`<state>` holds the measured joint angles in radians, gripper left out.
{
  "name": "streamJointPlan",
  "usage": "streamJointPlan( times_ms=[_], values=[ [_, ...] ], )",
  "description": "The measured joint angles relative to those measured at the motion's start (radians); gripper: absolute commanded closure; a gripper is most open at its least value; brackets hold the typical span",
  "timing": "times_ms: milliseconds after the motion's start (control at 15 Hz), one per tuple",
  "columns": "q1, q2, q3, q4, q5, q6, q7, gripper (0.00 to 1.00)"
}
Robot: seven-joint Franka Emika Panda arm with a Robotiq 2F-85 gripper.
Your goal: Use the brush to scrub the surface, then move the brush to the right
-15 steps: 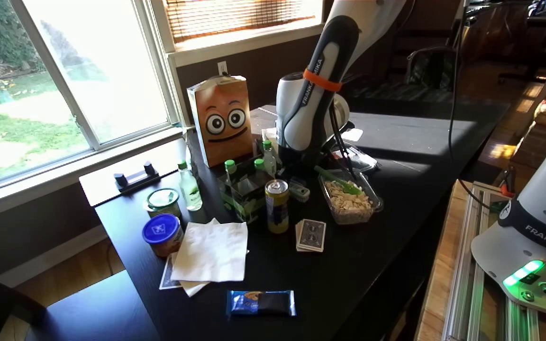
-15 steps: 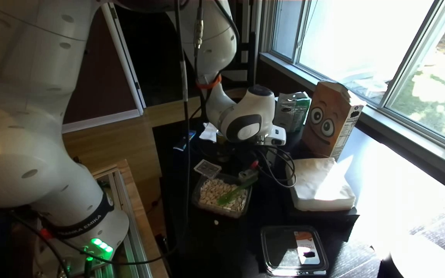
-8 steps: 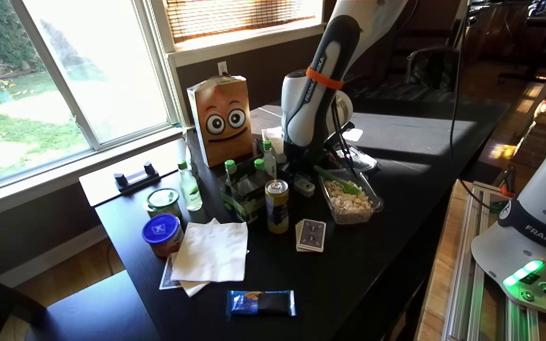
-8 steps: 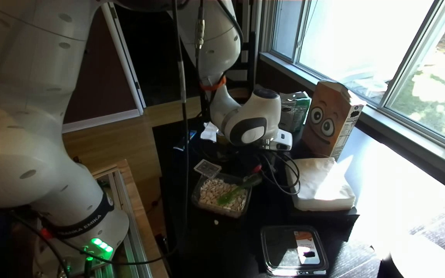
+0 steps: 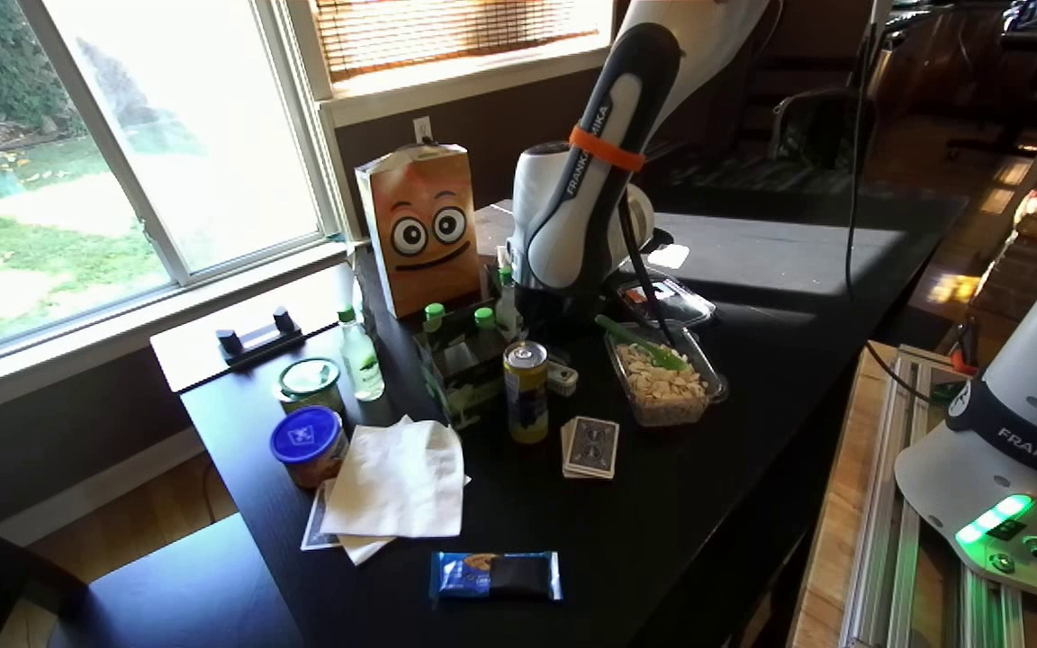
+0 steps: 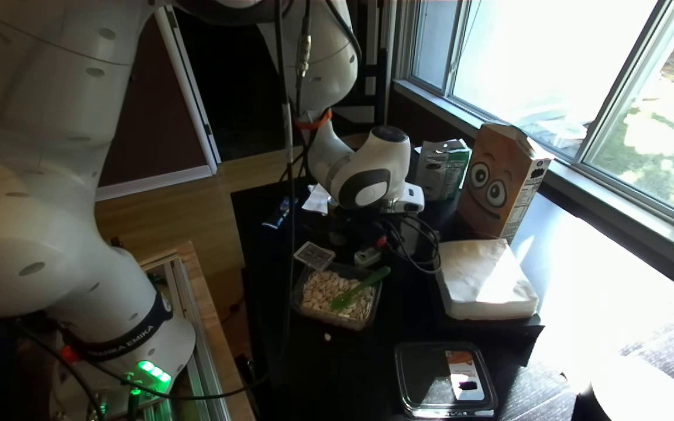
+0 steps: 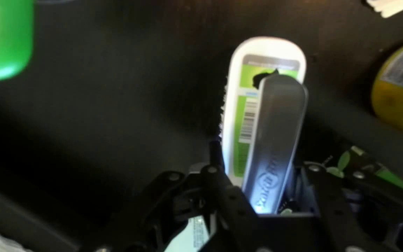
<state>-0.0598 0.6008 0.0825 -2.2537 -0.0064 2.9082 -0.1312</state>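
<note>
Wht brush (image 7: 270, 120), grn-labelled, prob. pale-bristled

It looks like a home: beneath the fingers (image 7: 227, 192) spreads a black tabletop (image 5: 644, 486); near them stand a drinks can (image 5: 527, 405) and a bottle carrier (image 5: 473, 396); well apart from them are a slatted blind (image 5: 455, 38), a wooden floor (image 6: 196, 210) and a window (image 5: 203, 126) onto a lawn (image 5: 14, 252).

Daylight glares in a pale-framed window (image 5: 212, 117), green lawn (image 5: 50, 234) showing outside; beside it, a slatted blind (image 5: 455, 36) glows above a dark wall (image 5: 505, 117) with a white outlet (image 5: 421, 127). A black chair (image 5: 185, 585) stands in the foreground. In an exterior view, light wooden floor (image 6: 220, 216) meets a white door frame (image 6: 189, 88) beside a maroon panel (image 6: 155, 117); a dark opening (image 6: 231, 88) lies beyond
</note>
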Motion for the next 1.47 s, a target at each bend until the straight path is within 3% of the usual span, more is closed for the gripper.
streamJointPlan(
  times_ms=[267, 600, 800, 1200, 1467],
  values=[
    [-0.07, 0.017, 0.031, 0.03, 0.004, -0.011, -0.022, 0.84],
    [-0.118, 0.042, -0.039, 0.083, 0.004, -0.013, -0.017, 0.84],
    [-0.117, 0.045, -0.036, 0.102, 0.004, -0.051, -0.023, 0.84],
    [-0.115, 0.042, 0.042, 0.113, 0.004, -0.143, -0.086, 0.84],
    [-0.086, 0.045, -0.01, 0.124, 0.004, -0.144, -0.059, 0.84]
  ],
)
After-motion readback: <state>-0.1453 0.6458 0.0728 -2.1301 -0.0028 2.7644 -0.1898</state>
